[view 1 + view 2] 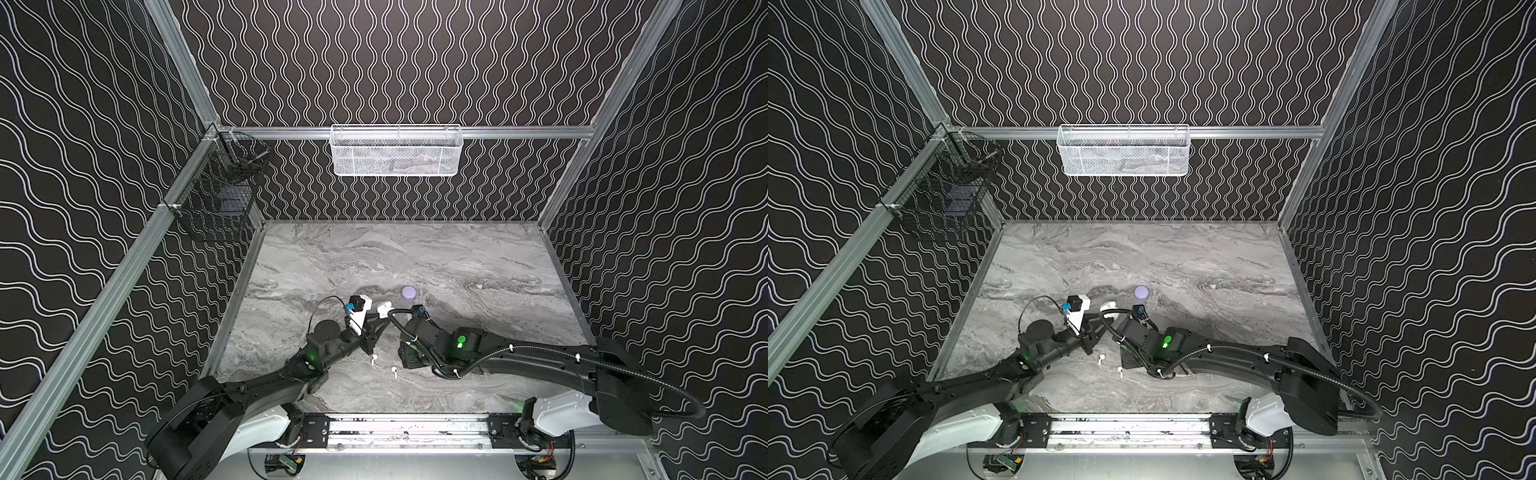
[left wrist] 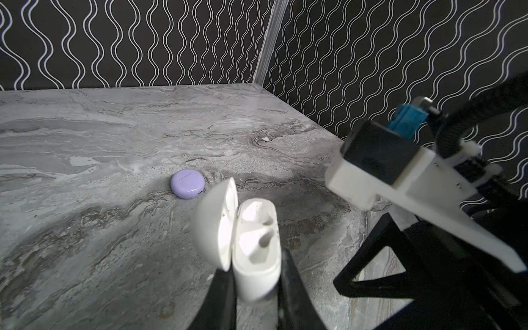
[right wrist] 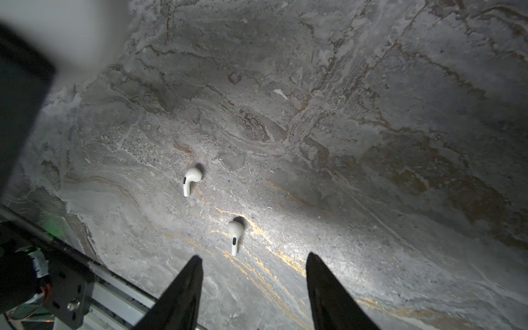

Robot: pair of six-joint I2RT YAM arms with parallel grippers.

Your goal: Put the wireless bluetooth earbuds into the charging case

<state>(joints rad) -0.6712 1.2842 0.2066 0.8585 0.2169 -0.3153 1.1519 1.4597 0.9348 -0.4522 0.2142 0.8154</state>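
Note:
My left gripper (image 2: 255,274) is shut on the white charging case (image 2: 257,251), held off the table with its lid (image 2: 215,225) swung open and two bare sockets showing. In both top views the case (image 1: 384,309) (image 1: 1108,309) sits near the table's middle. Two white earbuds (image 3: 191,178) (image 3: 235,233) lie on the marble, also seen in both top views (image 1: 374,359) (image 1: 394,370) (image 1: 1100,358) (image 1: 1121,370). My right gripper (image 3: 254,258) hangs open above the table, pointing down. The nearer earbud is just beyond its fingertips, and nothing is between them.
A closed lavender round case (image 1: 409,292) (image 1: 1141,292) (image 2: 187,184) lies just behind the held case. The right arm's wrist camera mount (image 2: 385,160) is close beside the white case. A white mesh basket (image 1: 397,151) and a black wire basket (image 1: 216,199) hang on the walls.

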